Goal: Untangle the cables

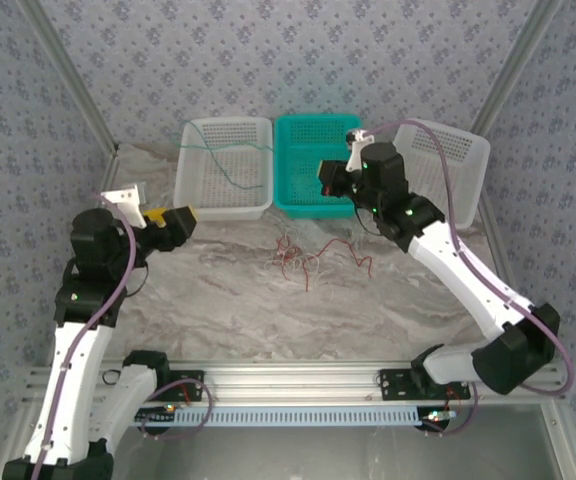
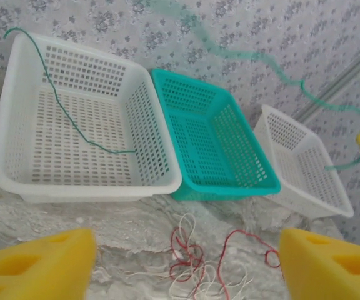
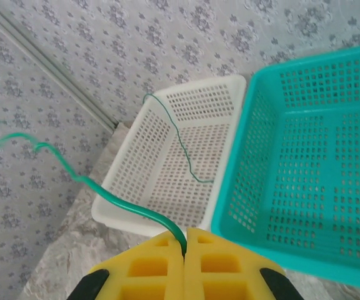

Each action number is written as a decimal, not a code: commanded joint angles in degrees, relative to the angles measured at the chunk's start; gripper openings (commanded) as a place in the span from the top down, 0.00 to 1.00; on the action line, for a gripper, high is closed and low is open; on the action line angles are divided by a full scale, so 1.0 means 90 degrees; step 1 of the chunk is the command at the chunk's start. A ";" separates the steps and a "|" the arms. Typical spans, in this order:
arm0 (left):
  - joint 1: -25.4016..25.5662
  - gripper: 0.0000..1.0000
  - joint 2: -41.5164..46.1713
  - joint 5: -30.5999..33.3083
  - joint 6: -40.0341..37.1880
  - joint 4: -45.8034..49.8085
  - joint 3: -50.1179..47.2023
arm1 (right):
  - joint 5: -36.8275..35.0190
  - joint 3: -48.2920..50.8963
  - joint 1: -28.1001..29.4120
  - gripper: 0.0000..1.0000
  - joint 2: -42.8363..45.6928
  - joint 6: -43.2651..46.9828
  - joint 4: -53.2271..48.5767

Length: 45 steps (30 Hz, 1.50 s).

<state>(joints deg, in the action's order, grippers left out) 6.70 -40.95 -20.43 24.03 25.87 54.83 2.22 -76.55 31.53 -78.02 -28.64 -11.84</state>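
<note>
In the left wrist view the left fingers (image 2: 36, 262) are cut off by the bottom edge, as is the pile of red and whitish cables (image 2: 195, 265) between them. A green cable (image 2: 249, 56) across the upper right is blurred. In the right wrist view its end is hidden between the right fingers (image 3: 149, 269), and the teal basket (image 3: 305, 156) is cropped at the right edge.

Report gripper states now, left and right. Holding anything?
Left gripper: open, holding nothing.
Right gripper: closed on a green cable.
</note>
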 commanded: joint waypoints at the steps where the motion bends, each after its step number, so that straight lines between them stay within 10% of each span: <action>1: 0.0084 0.08 0.0172 -0.0196 -0.0169 0.0214 0.0343 | -0.0292 -0.0630 0.0176 1.00 -0.0601 0.0166 -0.0077; 15: 0.0193 0.01 0.0498 -0.0472 -0.0501 0.0527 0.0457 | -0.1672 -0.2712 0.0344 1.00 -0.3549 0.0370 0.0200; 30: 0.0198 0.01 0.0507 -0.0397 -0.0307 0.0426 0.0256 | -0.1157 -0.5960 0.0456 1.00 -0.6407 0.0058 -0.1245; 34: 0.0193 0.01 0.0528 -0.0387 -0.0210 0.0306 0.0175 | -0.0923 -0.5967 0.0478 0.86 -0.6468 0.0105 -0.1149; 38: 0.0199 0.01 0.0481 -0.0402 -0.0095 0.0125 0.0109 | 0.0000 -0.6082 0.0485 0.51 -0.6537 0.0263 -0.1073; 45: 0.0198 0.01 0.0335 -0.0435 -0.0025 0.0049 0.0033 | 0.0635 -0.6409 0.0482 0.48 -0.6103 0.0544 -0.1678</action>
<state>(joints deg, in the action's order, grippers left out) 8.05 -37.45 -23.59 23.03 28.67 55.29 3.99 -132.25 35.64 -136.27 -25.67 -23.03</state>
